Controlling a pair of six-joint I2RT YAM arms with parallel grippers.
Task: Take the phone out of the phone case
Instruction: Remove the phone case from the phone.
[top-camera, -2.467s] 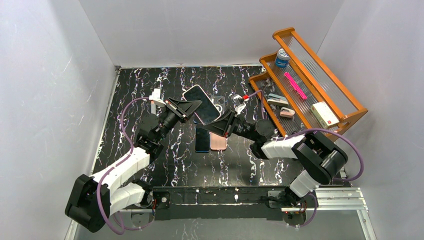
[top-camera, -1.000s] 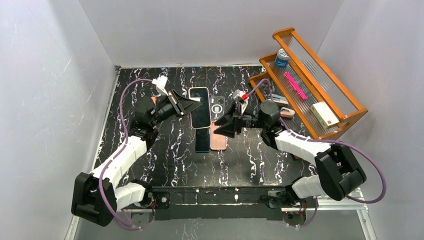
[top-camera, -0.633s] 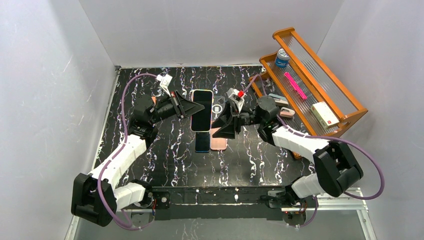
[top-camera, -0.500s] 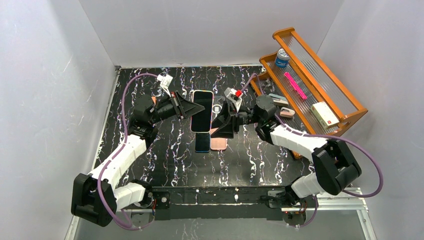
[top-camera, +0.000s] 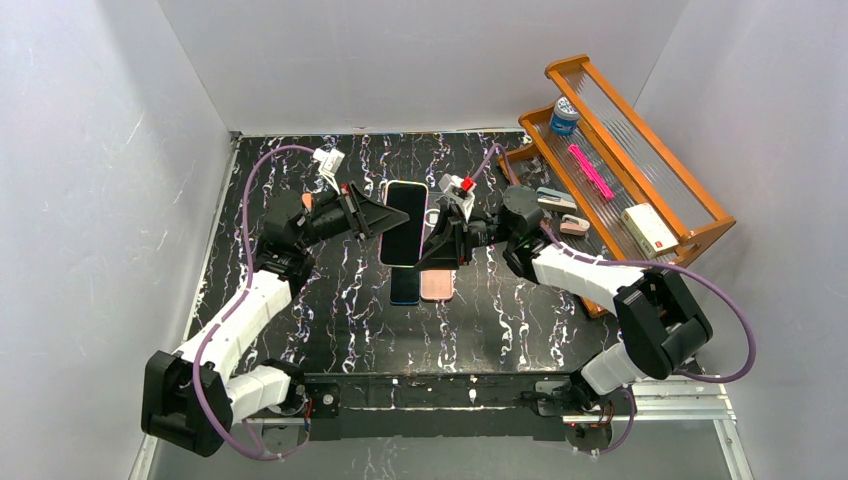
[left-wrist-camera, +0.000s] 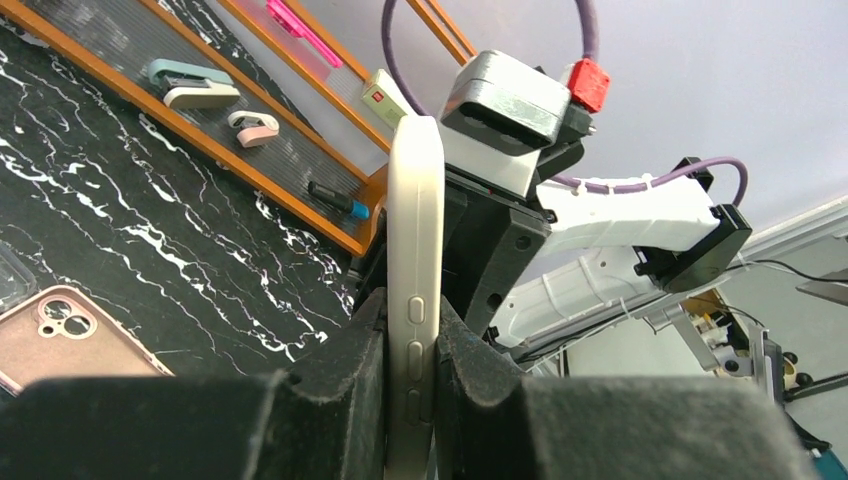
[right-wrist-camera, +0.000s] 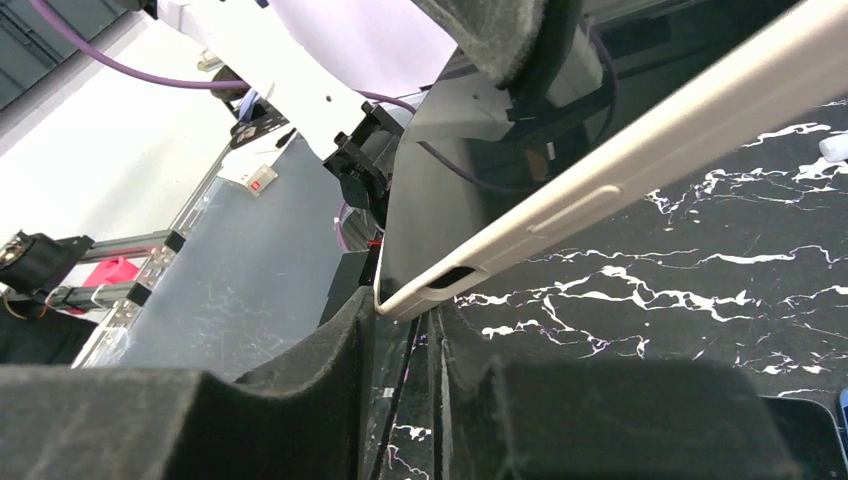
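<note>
My left gripper (top-camera: 383, 216) pinches the phone (top-camera: 403, 222), snug in its cream case (left-wrist-camera: 415, 200), by the left edge, holding it above the middle of the table (top-camera: 330, 320). My right gripper (top-camera: 433, 243) straddles a corner on its right; whether those fingers press it, I cannot tell. A pink phone (top-camera: 437, 284) lies nearer, underneath.

Cased phone (top-camera: 403, 223) held off the table (top-camera: 330, 300), screen up: left gripper (top-camera: 385, 214) at its left edge, right gripper (top-camera: 428, 243) at its right. Below lie a blue phone (top-camera: 404, 288) and a pink phone (top-camera: 437, 286), side by side. Wooden rack (top-camera: 690, 232) far right.
</note>
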